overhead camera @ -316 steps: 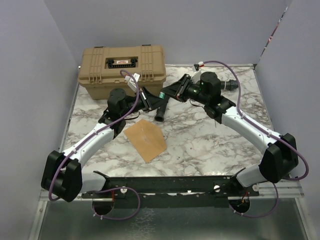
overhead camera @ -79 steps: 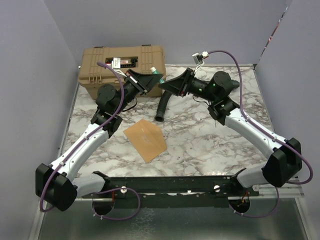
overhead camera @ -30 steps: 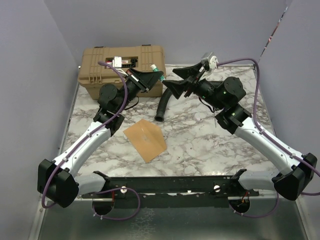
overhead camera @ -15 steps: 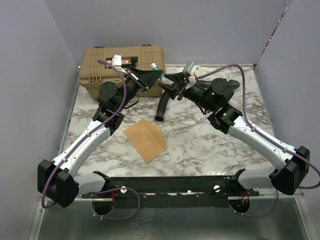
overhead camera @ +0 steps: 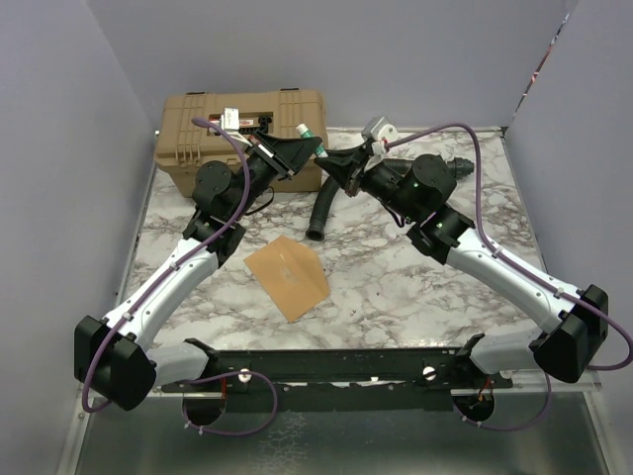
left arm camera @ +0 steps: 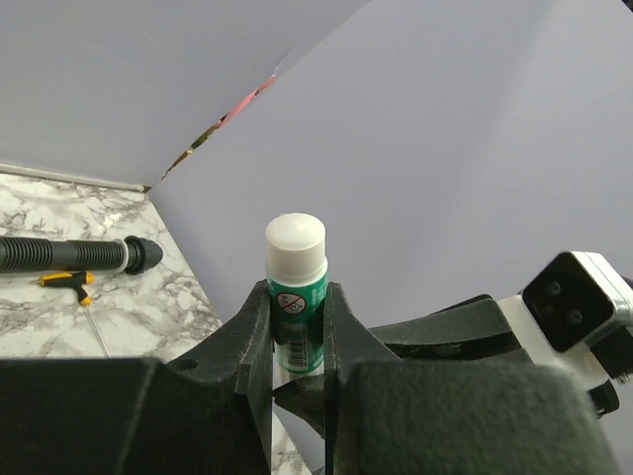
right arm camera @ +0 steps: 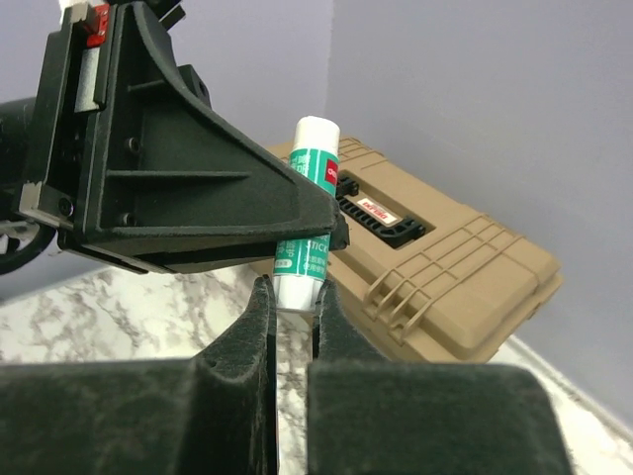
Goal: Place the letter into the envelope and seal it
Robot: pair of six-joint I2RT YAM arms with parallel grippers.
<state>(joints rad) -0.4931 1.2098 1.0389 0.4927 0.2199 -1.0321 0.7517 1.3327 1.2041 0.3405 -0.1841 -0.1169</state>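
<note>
The envelope (overhead camera: 287,275) is an orange-tan flat paper lying on the marble table in front of the arms, with neither gripper near it. The letter is not visible as a separate sheet. Raised at the back of the table, my left gripper (overhead camera: 315,148) (left arm camera: 297,327) is shut on the green body of a glue stick (overhead camera: 306,133) (left arm camera: 295,297) (right arm camera: 316,168), white cap pointing up. My right gripper (overhead camera: 329,161) (right arm camera: 294,292) meets it from the right. Its fingers are shut on the stick's white lower end, just below the left fingers.
A tan toolbox (overhead camera: 242,124) (right arm camera: 445,267) stands shut at the back left, right behind both grippers. A black ribbed hose (overhead camera: 324,208) (left arm camera: 59,254) lies on the marble below them. A small yellow-handled tool (left arm camera: 71,282) rests beside the hose. Purple walls enclose the table.
My right gripper has risen beside the left gripper and its jaws have closed from wide open onto the glue stick's lower end. The left arm has risen and the envelope has stayed put.
</note>
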